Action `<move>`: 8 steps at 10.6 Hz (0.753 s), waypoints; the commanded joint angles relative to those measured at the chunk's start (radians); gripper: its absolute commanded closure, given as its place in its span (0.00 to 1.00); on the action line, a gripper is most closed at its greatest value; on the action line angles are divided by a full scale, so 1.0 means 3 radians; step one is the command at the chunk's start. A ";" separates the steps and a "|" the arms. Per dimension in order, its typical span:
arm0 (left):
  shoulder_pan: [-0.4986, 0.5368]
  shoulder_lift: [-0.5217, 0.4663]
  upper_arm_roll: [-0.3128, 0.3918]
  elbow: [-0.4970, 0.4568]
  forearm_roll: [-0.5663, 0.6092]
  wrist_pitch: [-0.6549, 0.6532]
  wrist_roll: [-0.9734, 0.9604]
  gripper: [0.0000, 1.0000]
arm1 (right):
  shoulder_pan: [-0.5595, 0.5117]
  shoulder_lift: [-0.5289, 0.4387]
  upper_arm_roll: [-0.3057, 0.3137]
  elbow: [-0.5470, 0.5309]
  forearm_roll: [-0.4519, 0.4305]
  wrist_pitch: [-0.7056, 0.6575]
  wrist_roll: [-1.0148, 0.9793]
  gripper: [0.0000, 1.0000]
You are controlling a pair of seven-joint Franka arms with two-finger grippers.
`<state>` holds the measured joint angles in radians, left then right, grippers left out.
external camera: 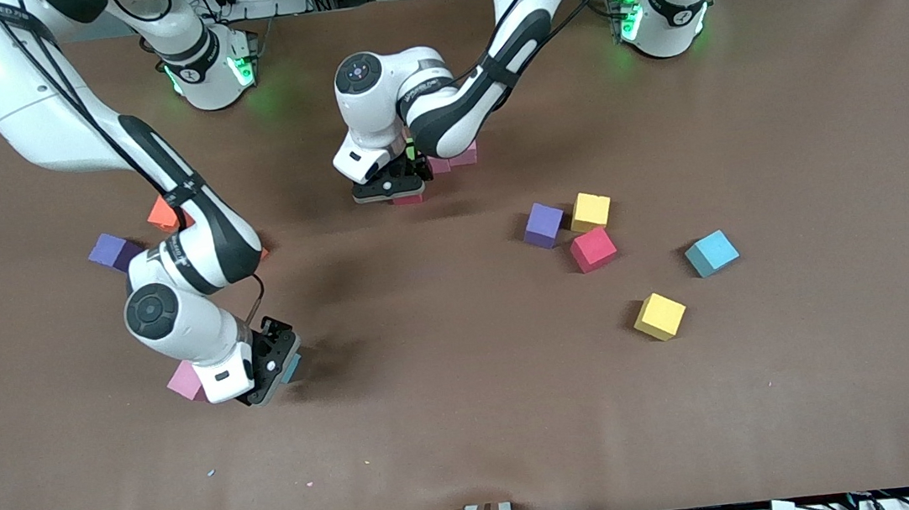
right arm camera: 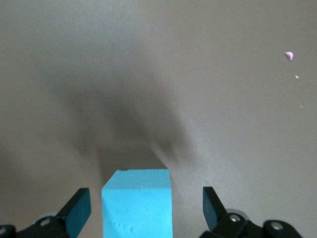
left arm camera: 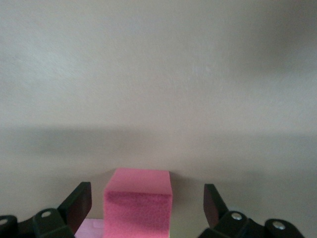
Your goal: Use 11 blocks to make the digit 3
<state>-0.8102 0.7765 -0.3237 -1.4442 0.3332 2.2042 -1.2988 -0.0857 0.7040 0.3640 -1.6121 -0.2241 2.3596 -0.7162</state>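
Observation:
My left gripper point(external camera: 390, 187) is low over the table's middle, open, its jaws standing clear on either side of a red block point(left arm camera: 138, 203) that rests on the table. A pale pink block point(left arm camera: 94, 228) touches that block. Two pink blocks point(external camera: 457, 157) lie beside the gripper, toward the left arm's end. My right gripper point(external camera: 273, 365) is open and low around a light blue block point(right arm camera: 137, 203), with gaps on both sides. A pink block point(external camera: 184, 380) lies right beside the right hand.
Loose blocks toward the left arm's end: purple point(external camera: 544, 224), yellow point(external camera: 590, 211), red point(external camera: 592, 249), light blue point(external camera: 711, 253) and yellow point(external camera: 659, 316). An orange block point(external camera: 162, 214) and a purple one point(external camera: 111, 251) lie by the right arm's forearm.

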 commanded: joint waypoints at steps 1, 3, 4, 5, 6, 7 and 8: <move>0.0189 -0.0251 0.0000 -0.0099 -0.0041 -0.0254 -0.0108 0.00 | -0.0042 -0.0107 0.0004 0.0102 0.0260 -0.0292 -0.0266 0.00; 0.0510 -0.0465 -0.0005 -0.0303 -0.0225 -0.0383 -0.0587 0.00 | -0.0031 -0.0087 -0.0002 0.0066 0.0272 -0.0272 -0.0282 0.00; 0.0745 -0.0628 -0.0025 -0.0527 -0.0272 -0.0368 -0.0802 0.00 | -0.0031 -0.0076 -0.0002 0.0021 0.0272 -0.0252 -0.0272 0.00; 0.0990 -0.0782 -0.0066 -0.0727 -0.0297 -0.0337 -0.0911 0.00 | -0.0026 -0.0066 -0.0007 -0.0051 0.0272 -0.0171 -0.0246 0.00; 0.1185 -0.0895 -0.0071 -0.0850 -0.0409 -0.0332 -0.1084 0.00 | -0.0036 -0.0066 -0.0007 -0.0143 0.0272 -0.0063 -0.0241 0.00; 0.1314 -0.0987 -0.0072 -0.0998 -0.0435 -0.0271 -0.1253 0.00 | -0.0037 -0.0056 -0.0007 -0.0169 0.0272 -0.0002 -0.0241 0.00; 0.1426 -0.1089 -0.0077 -0.1263 -0.0446 -0.0093 -0.1361 0.00 | -0.0031 -0.0046 -0.0012 -0.0169 0.0272 0.0039 -0.0241 0.00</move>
<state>-0.4225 0.5396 -0.3327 -1.6708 0.2247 2.1066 -1.6305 -0.0917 0.6947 0.3610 -1.6479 -0.1630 2.3477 -0.7758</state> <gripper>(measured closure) 0.000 0.000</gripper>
